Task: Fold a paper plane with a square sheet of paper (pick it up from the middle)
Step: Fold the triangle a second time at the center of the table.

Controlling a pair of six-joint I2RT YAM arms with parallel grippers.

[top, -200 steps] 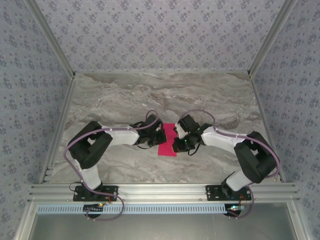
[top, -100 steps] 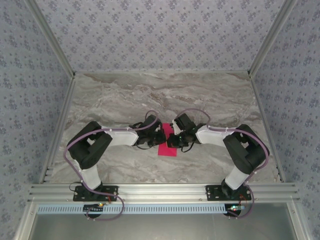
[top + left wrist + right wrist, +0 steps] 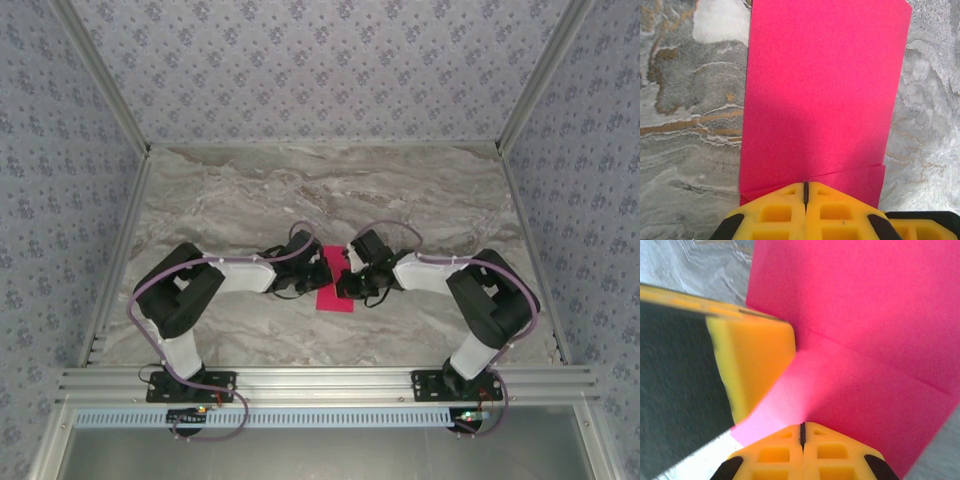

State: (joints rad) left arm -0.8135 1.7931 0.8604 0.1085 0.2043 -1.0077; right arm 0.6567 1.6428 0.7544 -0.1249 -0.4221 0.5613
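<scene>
One pink paper (image 3: pixel 335 298) lies near the worktop's (image 3: pixel 300 190) middle. Two pincers, the left gripper (image 3: pixel 805 187) and right gripper (image 3: pixel 801 427), are squeezed shut. Only the wrist views show its fold (image 3: pixel 865 356).

right claw (image 3: pixel 801 427) | shifted left, further onto the pink sheet (image 3: pixel 335 297) | elbow (image 3: pixel 495 305) drawn inward

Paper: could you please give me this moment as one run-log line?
paper: on table, creased | left gripper: shut, tips at paper edge | right gripper: shut, tips over paper

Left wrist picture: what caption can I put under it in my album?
Shut left gripper at the edge of the folded pink paper on the marble table.
</scene>
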